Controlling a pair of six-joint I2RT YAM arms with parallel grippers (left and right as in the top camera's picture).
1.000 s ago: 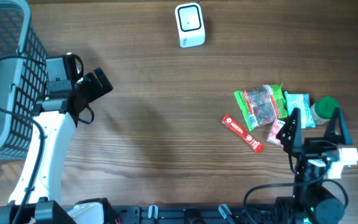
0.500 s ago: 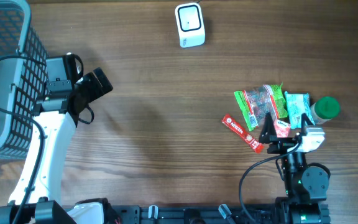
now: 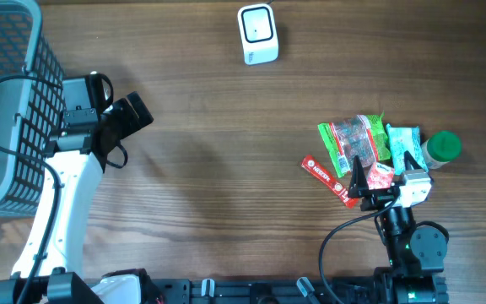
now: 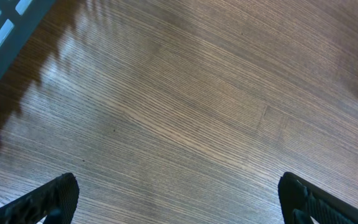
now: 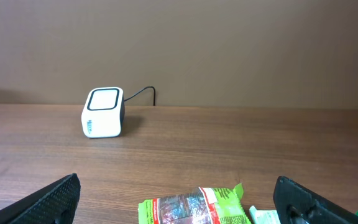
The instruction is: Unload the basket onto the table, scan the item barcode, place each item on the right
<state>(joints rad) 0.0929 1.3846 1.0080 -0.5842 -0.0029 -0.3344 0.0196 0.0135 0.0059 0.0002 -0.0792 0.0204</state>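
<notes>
Wood table: scanner, snack pkts, basket.

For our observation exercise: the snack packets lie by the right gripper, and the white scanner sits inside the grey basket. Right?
No: the overhead view shows the scanner on the table, apart from the basket. The packets do lie by the right gripper.

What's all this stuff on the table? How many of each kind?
Packets: 3
Red bar: 1
Bottle: 1
Scanner: 1
Basket: 1
Total: 7
</notes>
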